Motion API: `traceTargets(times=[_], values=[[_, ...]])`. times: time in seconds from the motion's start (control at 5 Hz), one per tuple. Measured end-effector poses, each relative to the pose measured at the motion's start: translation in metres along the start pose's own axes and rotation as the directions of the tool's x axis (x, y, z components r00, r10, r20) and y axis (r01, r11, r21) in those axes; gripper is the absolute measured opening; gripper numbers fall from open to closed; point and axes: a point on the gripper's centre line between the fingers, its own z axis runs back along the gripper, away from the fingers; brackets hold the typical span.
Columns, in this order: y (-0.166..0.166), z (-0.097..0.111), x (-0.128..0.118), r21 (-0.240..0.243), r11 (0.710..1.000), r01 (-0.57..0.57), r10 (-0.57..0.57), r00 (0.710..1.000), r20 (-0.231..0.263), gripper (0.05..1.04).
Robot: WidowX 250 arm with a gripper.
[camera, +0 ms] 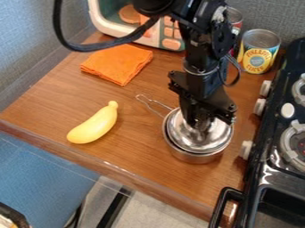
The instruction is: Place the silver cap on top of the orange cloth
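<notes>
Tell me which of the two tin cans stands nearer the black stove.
The yellow-labelled can, close to the stove. The other can, reddish, stands farther back.

Shiny metal lid (pixel 212 141), matt orange cloth (pixel 118 63), glossy wood counter (pixel 134 133)

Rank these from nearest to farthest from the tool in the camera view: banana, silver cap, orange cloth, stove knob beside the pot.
1. Silver cap, right at the tool.
2. Stove knob, on the picture's right.
3. Banana and orange cloth, both on the left; too close to call.
</notes>
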Motion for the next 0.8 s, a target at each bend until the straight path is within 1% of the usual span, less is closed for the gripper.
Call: traceTargets(times=[0.2,0.4,0.6,0.8], values=[[0.001,0.001,-0.001,0.000,1.000,-0.009,0.009,1.000,-0.008,0.289],[0.008,0.007,-0.002,0.004,0.999,-0.038,0.038,0.999,-0.035,0.289],[0.029,0.040,0.021,0.010,0.994,-0.112,0.112,0.993,0.037,0.289],[0.061,0.057,0.032,0.026,0.979,-0.203,0.201,0.978,0.063,0.289]])
